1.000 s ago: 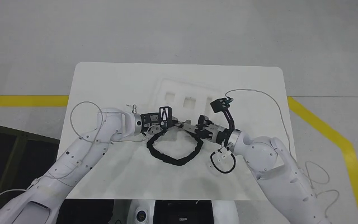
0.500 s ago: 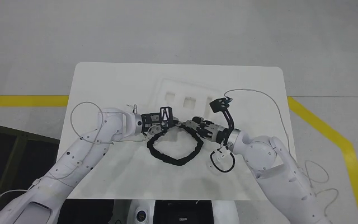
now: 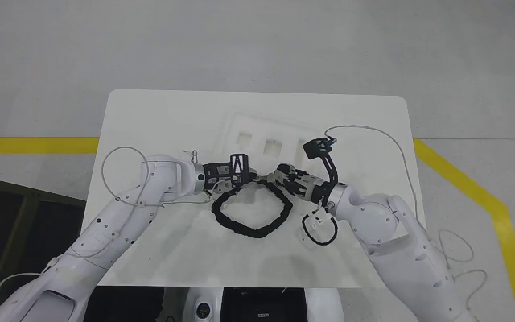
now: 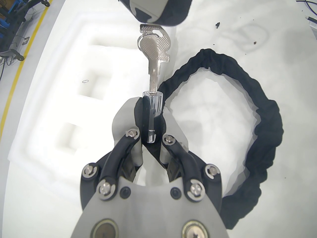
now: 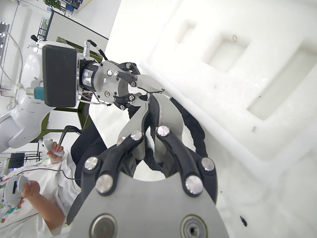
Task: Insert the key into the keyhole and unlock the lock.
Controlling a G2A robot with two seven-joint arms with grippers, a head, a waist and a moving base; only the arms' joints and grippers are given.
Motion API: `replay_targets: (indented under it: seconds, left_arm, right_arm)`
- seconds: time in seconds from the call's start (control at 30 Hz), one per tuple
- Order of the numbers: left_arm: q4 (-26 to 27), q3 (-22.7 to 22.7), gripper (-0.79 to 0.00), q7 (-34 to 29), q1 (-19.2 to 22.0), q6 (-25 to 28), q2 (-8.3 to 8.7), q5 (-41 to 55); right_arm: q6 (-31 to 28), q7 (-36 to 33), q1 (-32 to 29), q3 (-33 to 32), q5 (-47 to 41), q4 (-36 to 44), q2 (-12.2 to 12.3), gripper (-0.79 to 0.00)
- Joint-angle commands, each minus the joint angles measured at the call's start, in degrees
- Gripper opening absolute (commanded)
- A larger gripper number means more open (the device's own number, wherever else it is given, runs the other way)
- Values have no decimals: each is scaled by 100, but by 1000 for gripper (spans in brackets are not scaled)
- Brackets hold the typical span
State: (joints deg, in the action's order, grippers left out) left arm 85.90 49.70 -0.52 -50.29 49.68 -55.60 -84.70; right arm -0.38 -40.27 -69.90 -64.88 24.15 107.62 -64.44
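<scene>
Left pincer [image 4: 150, 118] is clamped on the lock's silver cylinder [image 4: 154, 104]. The right pincer [image 5: 150, 110] pinches the key [image 4: 155, 50] by its head, blade tip in the keyhole [image 4: 152, 92]. The black sleeved chain [image 4: 267, 125] loops on the counter [image 3: 161, 121] beside a white foam tray [image 4: 49, 100].

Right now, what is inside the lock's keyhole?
The key blade's tip sits in the keyhole of the lock cylinder, clamped in the left gripper jaws. The cylinder hides how deep it goes.
</scene>
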Motion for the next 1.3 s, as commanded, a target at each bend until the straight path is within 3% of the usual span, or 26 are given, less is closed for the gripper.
replay_targets:
  seconds: [0.0,1.27]
  left_arm:
    - [-7,11,-785,-2,-4,-2,-5,-3]
    - [13,134,-785,2,-68,83,-92,-113]
  right_arm:
    - [5,-28,-24,-62,16,15,11,-785]
    - [-4,10,-12,51,-4,-86,-31,-785]
